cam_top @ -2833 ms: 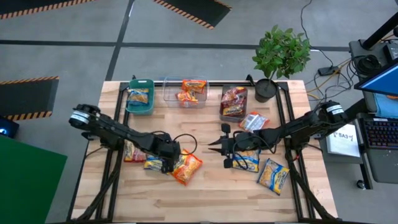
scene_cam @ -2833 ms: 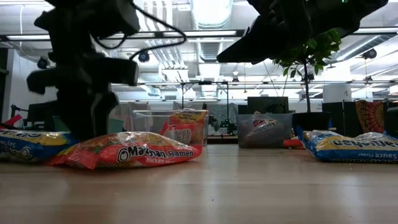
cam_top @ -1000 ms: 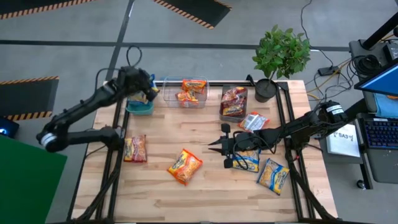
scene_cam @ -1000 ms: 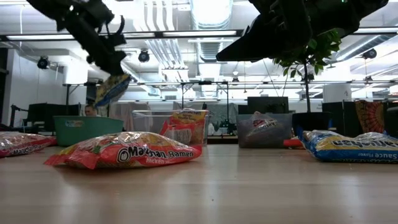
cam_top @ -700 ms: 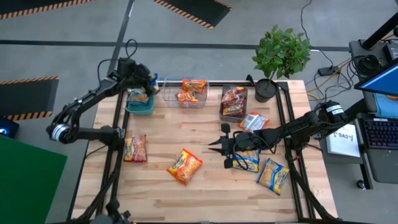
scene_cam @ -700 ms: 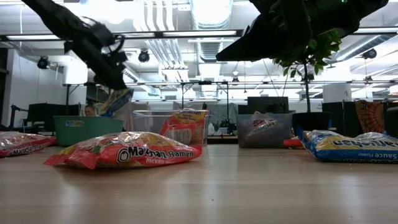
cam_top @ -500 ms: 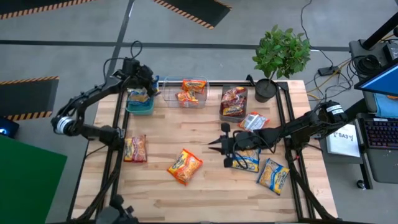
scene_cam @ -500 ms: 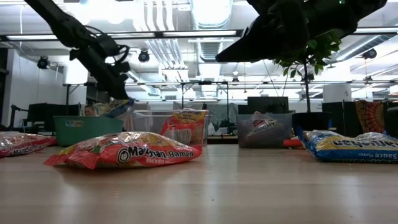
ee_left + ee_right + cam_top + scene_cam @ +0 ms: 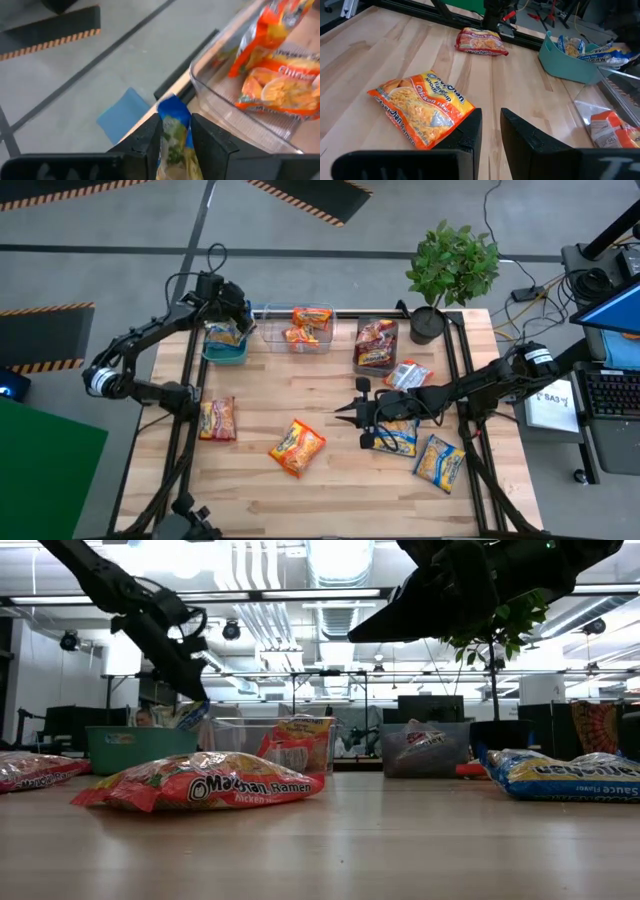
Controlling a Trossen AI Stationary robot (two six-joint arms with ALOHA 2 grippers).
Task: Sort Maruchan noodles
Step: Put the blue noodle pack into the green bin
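Observation:
My left gripper hangs over the teal bin at the table's far left. A blue-and-yellow noodle packet stands upright between its slightly parted fingers. The packet's lower end dips behind the bin's rim. Another blue-and-yellow packet lies in that bin. My right gripper waits slightly open over the table's middle, with nothing in it. An orange packet and a red one lie flat on the wood. My left gripper has the packet's blue top end between its two fingers, which slant down from above. I cannot tell whether the fingers touch it. The packet stands upright below them, its lower part inside the teal bin.
A clear bin with orange packets and a grey bin with red ones stand along the far edge, beside a potted plant. Two blue-and-yellow packets and a red one lie under my right arm.
My left gripper has come down toward the teal bin with the blue-and-yellow packet. The packet hung well above the rim a second ago. Its lower end has now sunk to the bin.

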